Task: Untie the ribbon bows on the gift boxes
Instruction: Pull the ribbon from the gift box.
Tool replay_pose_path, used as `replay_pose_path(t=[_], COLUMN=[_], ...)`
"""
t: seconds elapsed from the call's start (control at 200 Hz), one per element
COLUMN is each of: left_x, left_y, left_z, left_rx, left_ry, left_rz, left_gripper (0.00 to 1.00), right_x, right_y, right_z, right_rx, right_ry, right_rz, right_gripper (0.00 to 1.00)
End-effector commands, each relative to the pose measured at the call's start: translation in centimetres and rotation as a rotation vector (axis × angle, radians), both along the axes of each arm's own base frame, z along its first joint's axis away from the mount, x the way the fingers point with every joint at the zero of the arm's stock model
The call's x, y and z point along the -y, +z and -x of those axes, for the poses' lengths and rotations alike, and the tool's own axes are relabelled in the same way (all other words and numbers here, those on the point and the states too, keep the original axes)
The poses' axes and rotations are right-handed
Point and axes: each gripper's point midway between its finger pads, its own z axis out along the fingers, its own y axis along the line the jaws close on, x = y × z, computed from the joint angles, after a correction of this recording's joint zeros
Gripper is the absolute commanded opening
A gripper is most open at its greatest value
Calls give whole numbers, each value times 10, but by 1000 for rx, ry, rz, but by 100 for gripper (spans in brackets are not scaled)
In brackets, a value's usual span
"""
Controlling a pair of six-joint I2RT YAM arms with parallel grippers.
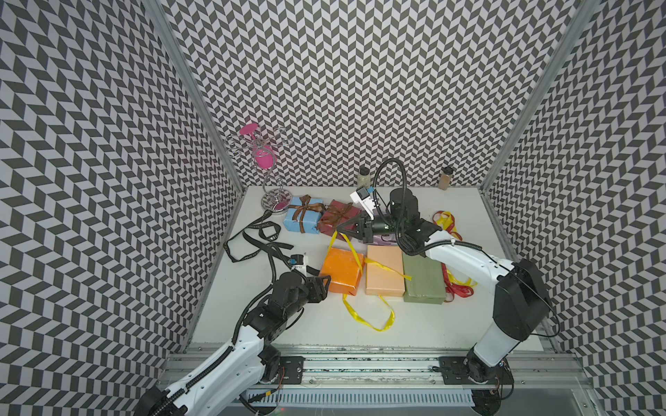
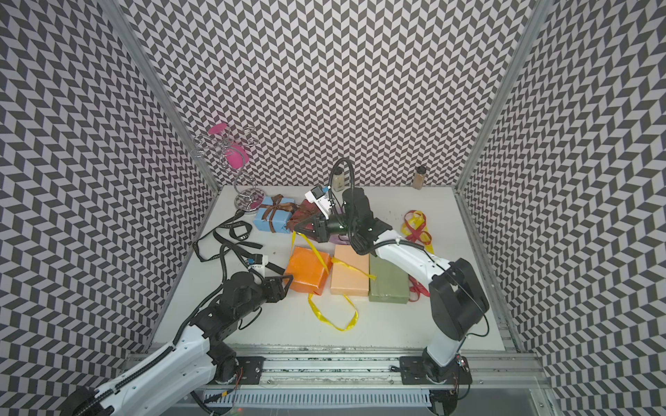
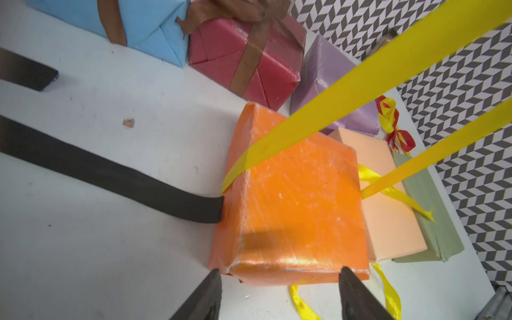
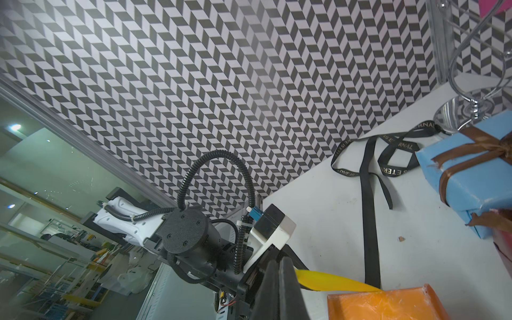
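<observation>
Right jaws pinched, glossy yellow ribbon [image 3: 360, 86] taut

Right jaws pinching yellow ribbon [image 1: 351, 249], left jaws beside orange box [image 1: 340, 277]

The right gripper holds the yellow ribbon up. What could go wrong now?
The yellow ribbon runs taut from the right gripper to both sides of the orange box, so pulling may lift or tip it. The left gripper is open, not holding the box, which could shove the peach box beside it.
</observation>
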Motion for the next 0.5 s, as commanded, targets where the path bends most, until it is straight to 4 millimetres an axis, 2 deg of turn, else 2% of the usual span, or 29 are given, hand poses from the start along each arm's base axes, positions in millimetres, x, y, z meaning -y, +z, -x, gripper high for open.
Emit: replay_pose_path(t=[0.0, 0.085, 0.165, 0.265, 0.496], left_x=[2, 2, 2, 5, 8], left_y=[27, 23, 11, -3, -9], left_z=[-10, -14, -18, -21, -30], left_rx=[68, 68, 47, 17, 21], left_ry=[16, 26, 35, 30, 42], left_rz=[21, 8, -17, -35, -44], left_gripper=[68, 69, 69, 69, 69], right_x=[5, 7, 9, 13, 28], right_y=[41, 48, 63, 93, 169], right_z=[1, -1, -1, -2, 12], right_rx=[80, 90, 113, 153, 273], right_ry=[-12, -16, -21, -31, -40], right_rz=[-75, -83, -103, -134, -224], right_gripper=[0, 0, 0, 0, 0])
